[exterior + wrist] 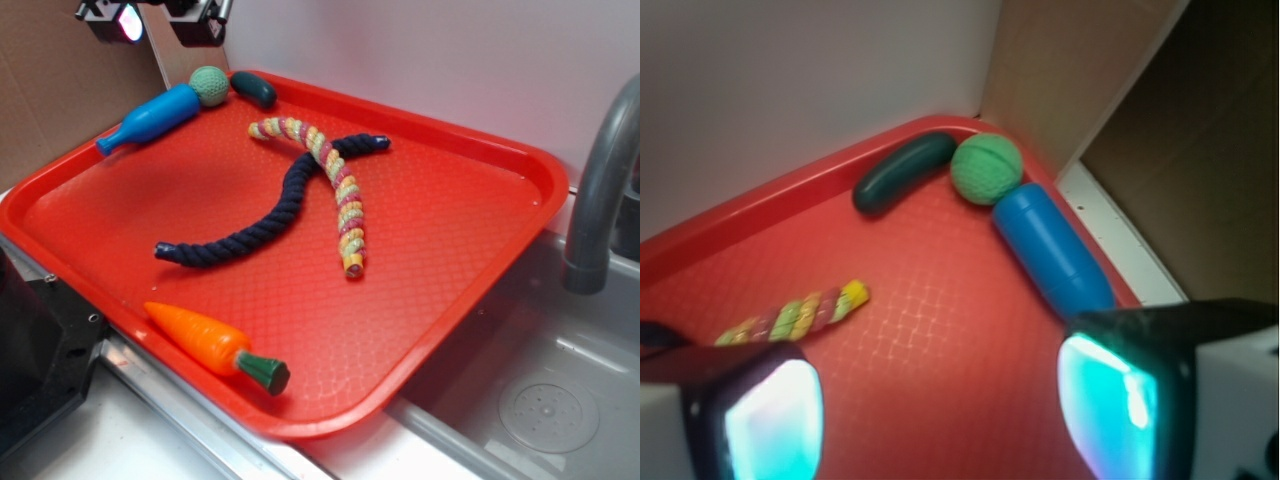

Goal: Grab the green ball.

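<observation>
**A:** In the exterior view, where was the green ball [209,85] placed?

**B:** At the far corner of the red tray [480,250] it was seen, wedged between the blue bottle toy [150,119] and the dark green oblong toy [254,89], both apparently touched by it. The gripper [155,20] was caught only at the top edge, above that corner and clear of the ball; how wide it was set could not be told there.

**A:** And the rest of the tray?

**B:** A navy rope [270,212] was crossed by a multicoloured rope [325,185] in the middle, and a carrot toy [215,347] was laid near the front rim. A grey tap [600,190] and sink were noted to the right.

**A:** From the wrist view?

**B:** The ball [986,169] was framed high up in the tray's [760,200] corner, the oblong toy [903,172] at its left, the bottle [1052,248] below right. The fingers [770,415], glowing cyan, were spread wide, nothing held between them. One end of the multicoloured rope [800,315] was spotted at left.
</observation>
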`<state>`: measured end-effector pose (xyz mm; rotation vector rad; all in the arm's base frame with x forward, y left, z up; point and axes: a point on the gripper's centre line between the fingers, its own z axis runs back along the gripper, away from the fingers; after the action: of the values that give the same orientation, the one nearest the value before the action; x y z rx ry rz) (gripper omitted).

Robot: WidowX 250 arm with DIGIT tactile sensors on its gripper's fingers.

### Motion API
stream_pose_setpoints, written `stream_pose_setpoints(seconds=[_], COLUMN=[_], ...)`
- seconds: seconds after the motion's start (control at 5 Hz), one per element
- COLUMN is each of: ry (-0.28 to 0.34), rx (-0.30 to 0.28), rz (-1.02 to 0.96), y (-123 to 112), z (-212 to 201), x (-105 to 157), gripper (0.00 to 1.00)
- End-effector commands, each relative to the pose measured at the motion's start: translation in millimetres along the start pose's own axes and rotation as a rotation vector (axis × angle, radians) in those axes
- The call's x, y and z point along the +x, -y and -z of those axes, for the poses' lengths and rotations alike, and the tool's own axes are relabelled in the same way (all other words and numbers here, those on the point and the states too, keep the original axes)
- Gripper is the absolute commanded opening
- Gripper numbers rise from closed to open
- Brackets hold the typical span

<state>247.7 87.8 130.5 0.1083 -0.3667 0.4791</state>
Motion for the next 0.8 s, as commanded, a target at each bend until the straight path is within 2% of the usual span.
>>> stream_pose_setpoints(seconds=[0.0, 0.2, 0.6], ry=[0.036, 0.051, 0.05], rx=[-0.006, -0.062, -0.04], rz=[-0.006, 0.054, 0.053], y=[-8.2, -17.7, -24.6], z=[-13.6, 32.5, 78.6], x=[10.4, 36.9, 69.0], gripper=[1.0, 1.0, 1.0])
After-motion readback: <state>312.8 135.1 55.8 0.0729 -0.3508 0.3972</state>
